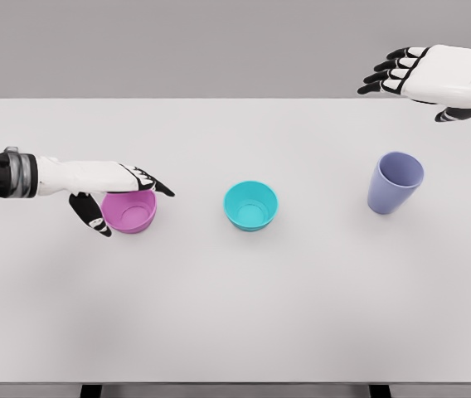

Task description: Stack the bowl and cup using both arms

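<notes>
Left hand (pixel 123 192) open over pink bowl (pixel 130 211), nothing held; right hand (pixel 434 79) open, idle. Bowl prob. light, rigid, slick: grip rim w/ thumb outside.

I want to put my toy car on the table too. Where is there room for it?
The whole near strip of the white table, in front of the pink bowl, teal bowl and purple cup, is bare. So is the far middle. It's crowded at the pink bowl, where the left robot hand reaches.
</notes>
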Controlling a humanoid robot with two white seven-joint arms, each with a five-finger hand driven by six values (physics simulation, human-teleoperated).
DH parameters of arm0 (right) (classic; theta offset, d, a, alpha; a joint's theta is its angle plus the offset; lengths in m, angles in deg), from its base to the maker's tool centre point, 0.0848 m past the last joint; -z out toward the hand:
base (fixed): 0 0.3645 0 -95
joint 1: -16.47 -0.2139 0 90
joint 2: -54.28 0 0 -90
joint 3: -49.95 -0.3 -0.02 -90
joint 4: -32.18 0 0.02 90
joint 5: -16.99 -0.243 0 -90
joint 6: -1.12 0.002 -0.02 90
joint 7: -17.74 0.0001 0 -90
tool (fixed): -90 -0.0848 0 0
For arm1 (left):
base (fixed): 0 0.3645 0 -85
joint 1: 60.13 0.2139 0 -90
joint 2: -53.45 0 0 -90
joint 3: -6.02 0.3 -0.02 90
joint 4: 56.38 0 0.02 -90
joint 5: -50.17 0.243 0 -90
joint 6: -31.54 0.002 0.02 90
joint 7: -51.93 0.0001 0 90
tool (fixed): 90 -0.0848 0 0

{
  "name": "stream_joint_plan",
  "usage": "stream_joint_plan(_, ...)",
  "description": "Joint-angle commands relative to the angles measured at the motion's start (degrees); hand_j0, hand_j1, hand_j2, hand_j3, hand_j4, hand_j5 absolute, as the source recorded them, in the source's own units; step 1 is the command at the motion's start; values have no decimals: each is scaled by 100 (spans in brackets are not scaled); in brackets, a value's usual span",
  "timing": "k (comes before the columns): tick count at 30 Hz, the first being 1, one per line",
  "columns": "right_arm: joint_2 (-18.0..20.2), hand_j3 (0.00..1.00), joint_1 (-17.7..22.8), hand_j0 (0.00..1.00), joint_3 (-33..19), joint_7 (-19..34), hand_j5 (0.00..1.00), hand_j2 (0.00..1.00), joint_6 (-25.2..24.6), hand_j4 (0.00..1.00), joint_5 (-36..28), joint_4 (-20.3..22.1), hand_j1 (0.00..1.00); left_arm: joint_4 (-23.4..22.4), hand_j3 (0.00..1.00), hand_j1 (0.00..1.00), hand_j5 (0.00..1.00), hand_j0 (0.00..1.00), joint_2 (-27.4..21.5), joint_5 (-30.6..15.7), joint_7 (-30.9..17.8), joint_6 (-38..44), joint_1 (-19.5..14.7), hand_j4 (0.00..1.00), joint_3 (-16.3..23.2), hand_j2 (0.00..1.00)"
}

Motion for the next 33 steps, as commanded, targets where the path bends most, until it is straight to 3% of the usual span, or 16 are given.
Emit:
stream_joint_plan(1, 6, 100, 0, 100, -3, -3, 100, 100, -15, 100, -18, -2, 100, -16, 100, 100, 100, 100, 6, -25, 0, 10, 0, 100, -7, 100)
stream_joint_plan(33, -3, 100, 0, 100, -3, -3, 100, 100, -15, 100, -18, -2, 100, -394, 100, 100, 100, 100, 200, -16, 9, 2, 97, 100, -7, 100)
